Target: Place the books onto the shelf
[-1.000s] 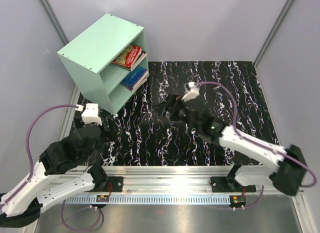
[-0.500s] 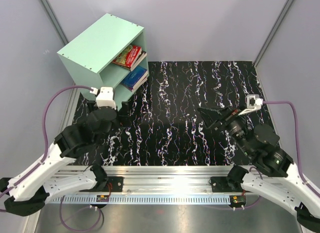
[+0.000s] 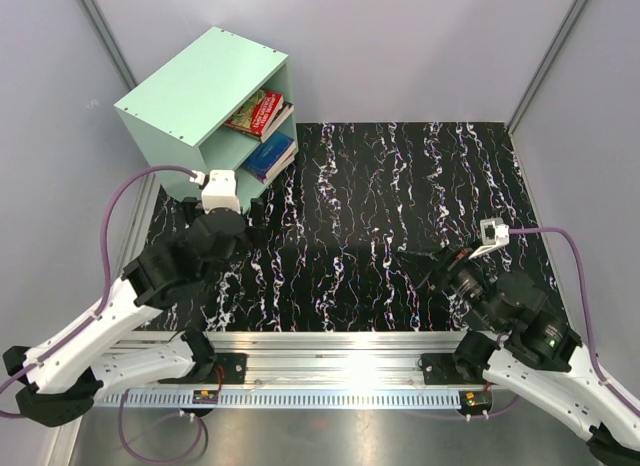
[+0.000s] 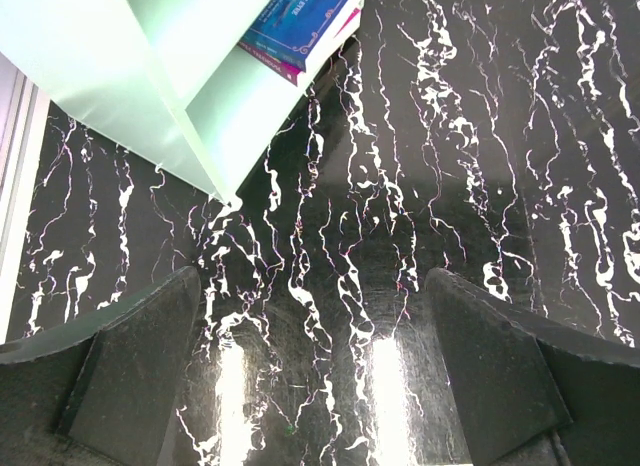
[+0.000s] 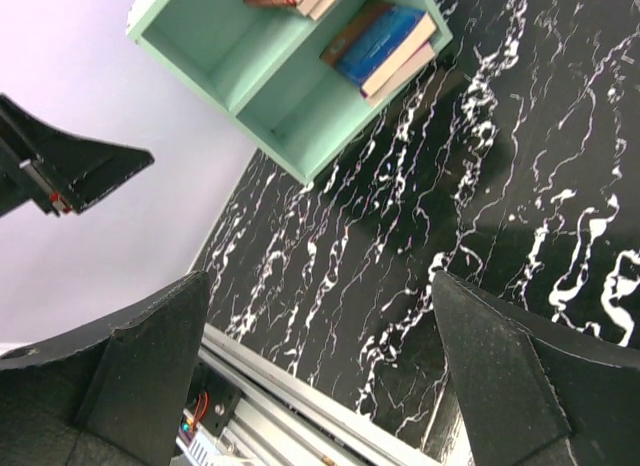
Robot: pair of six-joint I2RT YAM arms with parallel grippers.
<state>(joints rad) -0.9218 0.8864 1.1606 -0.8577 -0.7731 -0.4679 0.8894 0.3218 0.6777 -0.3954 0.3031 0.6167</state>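
Observation:
The mint-green shelf [image 3: 195, 96] stands at the table's far left corner. In its upper compartment lies a red book [image 3: 262, 110] on a small stack. A blue book [image 3: 270, 154] rests on another book in the lower compartment. In the left wrist view the blue book [image 4: 300, 14] sits at the top above a purple-edged one [image 4: 272, 60]. My left gripper [image 3: 222, 218] [image 4: 310, 286] hangs open and empty just in front of the shelf's [image 4: 120, 76] near corner. My right gripper [image 3: 442, 266] [image 5: 320, 286] is open and empty over the near right of the table, facing the shelf [image 5: 290, 96] and the blue book [image 5: 385, 41].
The black marbled tabletop [image 3: 400, 186] runs to grey walls at the back and sides. An aluminium rail [image 3: 330, 348] with the arm bases lines the near edge. Purple cables loop from both wrists. My left arm's finger [image 5: 70, 176] shows in the right wrist view.
My right arm has pulled back from the table's middle to the near right. The left arm has reached forward to the shelf's front corner. Both grippers stayed open.

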